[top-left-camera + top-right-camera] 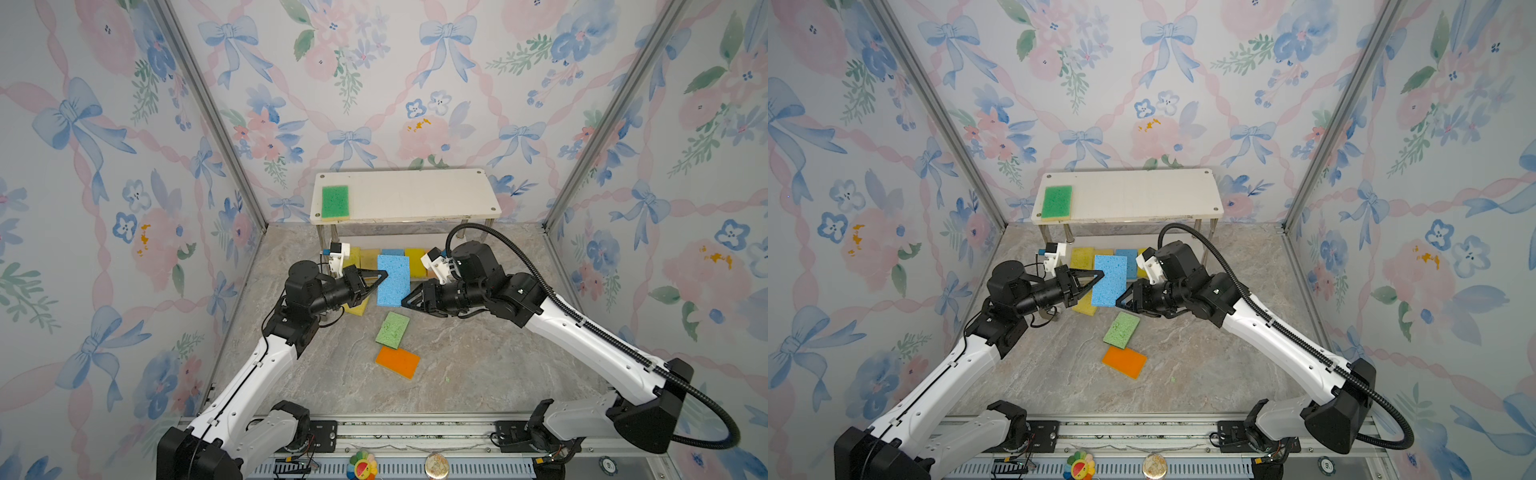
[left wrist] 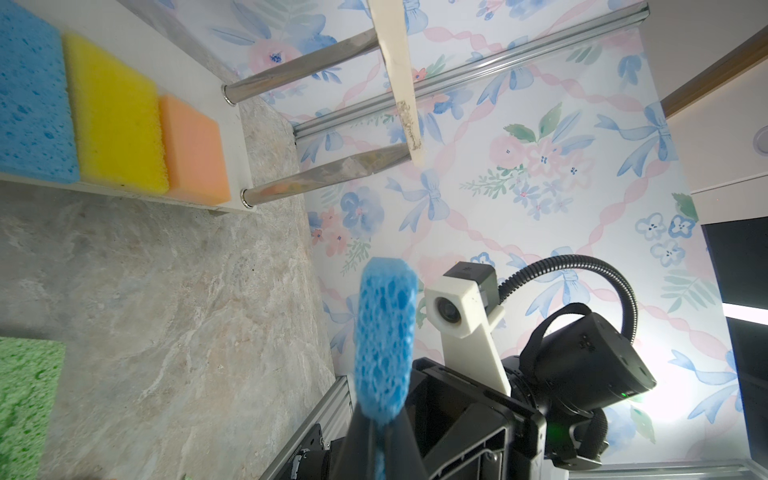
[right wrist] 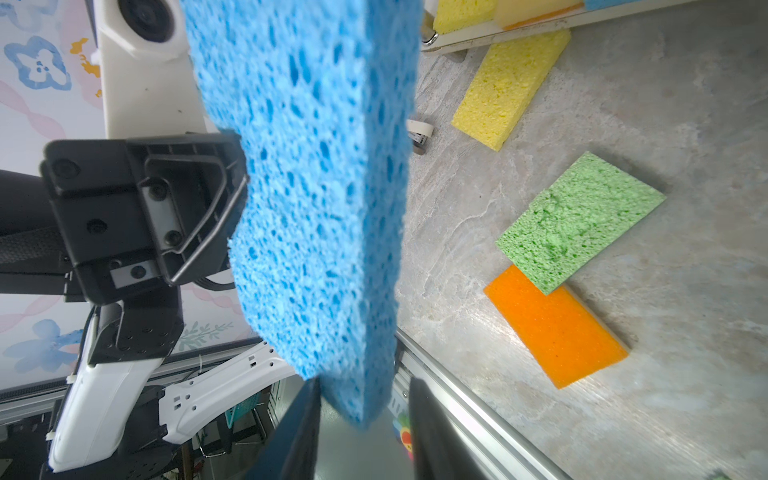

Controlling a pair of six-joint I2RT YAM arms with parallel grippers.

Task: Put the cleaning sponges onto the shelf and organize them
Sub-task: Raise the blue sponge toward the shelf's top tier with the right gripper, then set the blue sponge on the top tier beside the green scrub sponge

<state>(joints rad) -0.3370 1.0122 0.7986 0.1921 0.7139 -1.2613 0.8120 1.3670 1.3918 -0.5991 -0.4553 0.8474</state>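
My left gripper point(image 1: 385, 274) is pressed together on the blue sponge point(image 1: 393, 282), pinching its long edge near the end toward the shelf point(image 1: 415, 195); the sponge hangs in the air between my two grippers, clear of the floor. My right gripper point(image 1: 405, 301) is spread, its fingers on either side of the opposite corner, with a gap showing beside one of them in the right wrist view; nothing is pinched there yet. The sponge's long axis runs crosswise to both sets of fingers, one end toward the shelf, the other away from it; the left grip is on the shelf-side end, so I judge this a hand-over that depends on the right jaws seating squarely on that corner. The sponge is bright blue, thick, coarse-pored and straight. Beyond it, the lower tier carries a row of sponges; a dark green sponge point(image 1: 335, 201) lies on the top board. Below my grippers lie a light green sponge point(image 1: 392, 330), an orange sponge point(image 1: 397, 361) and a yellow sponge point(image 1: 358, 309).
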